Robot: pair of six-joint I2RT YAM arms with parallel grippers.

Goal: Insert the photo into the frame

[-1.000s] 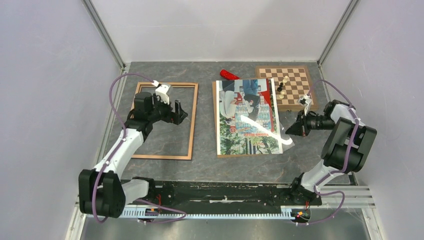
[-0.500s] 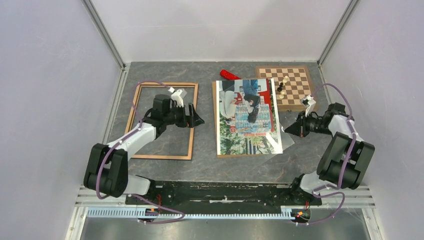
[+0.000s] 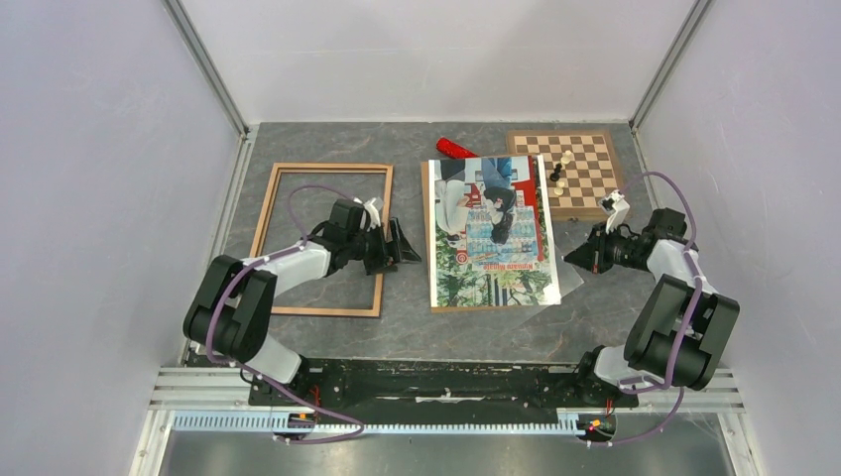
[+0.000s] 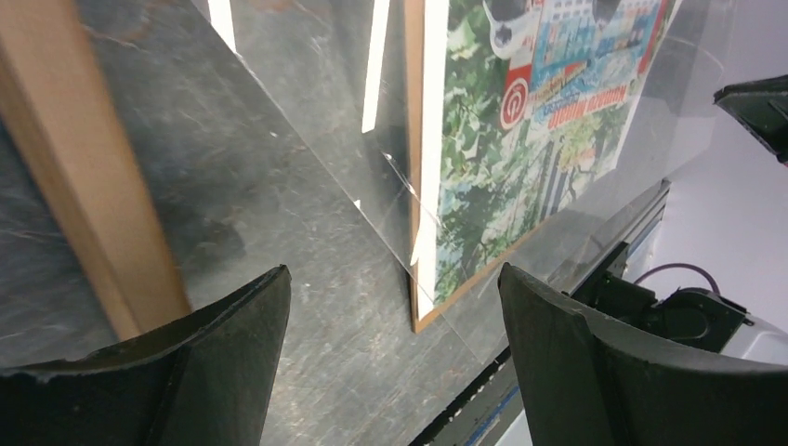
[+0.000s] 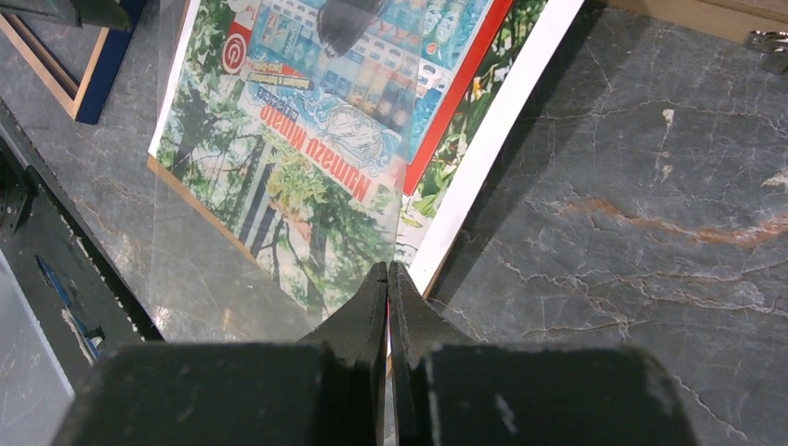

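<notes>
On the left side of the grey table (image 3: 407, 327), the frame (image 3: 327, 169) lies flat, wood face up, nothing inside it but bare tabletop. Left gripper (image 3: 405, 245) sits low just past the frame's right rail, in the strip between frame and photo, pointing at the photo. Its fingers are spread wide with nothing between them. Wrist view shows table, a clear sheet's edge and the photo's corner through the gap, with the wood rail off to one side. Can't tell if the fingertips touch the surface.

The photo (image 3: 491, 233) is mid-table, print side up, lying on a brown panel (image 3: 427, 248) that peeks out along its left and near edges. It's well apart from the frame, no overlap.

Right gripper (image 3: 570, 260) is at the photo's near-right corner, fingers pressed together. A clear sheet (image 5: 214, 279) hangs tilted over the photo, and its edge runs straight into those closed tips, so it looks pinched there (thin and see-through, hard to read). The sheet's far edge reaches toward the left gripper, and glare streaks show on it in the left wrist view.

Back right is a chessboard (image 3: 585, 164) with a few chess pieces (image 3: 561, 174) on it. A red object (image 3: 456, 149) lies just behind the photo's far edge.
</notes>
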